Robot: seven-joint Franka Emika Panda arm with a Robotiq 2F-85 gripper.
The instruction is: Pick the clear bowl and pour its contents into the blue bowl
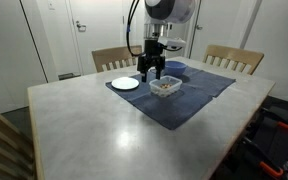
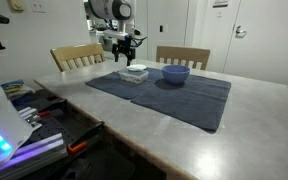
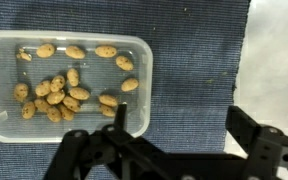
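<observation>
Gripper: the gripper (image 3: 174,155) hangs over the mat with its jaws spread wide and nothing between them.
Clear bowl: the clear bowl (image 3: 69,85) sits flat on the dark blue cloth mat (image 3: 194,60), at ten o'clock from the gripper in the wrist view and not yet between the jaws.
Contents: loose tan nut-like pieces (image 3: 59,92), bunched toward the bowl's seven o'clock corner, with a few along the twelve o'clock wall.
Blue bowl: the blue bowl (image 2: 175,74) waits at three o'clock of the clear bowl in an exterior view, near but apart.
Plate: a white plate (image 1: 125,83) lies at nine o'clock of the clear bowl, out of play.
Handling: looks like thin plastic, so probably light, slick and flexible; a hard squeeze could buckle it.
Where to grab: the three o'clock wall, one finger inside the rim and one outside, looks the best hold. Keep the bowl level until it is over the blue bowl, because those pieces will roll.
</observation>
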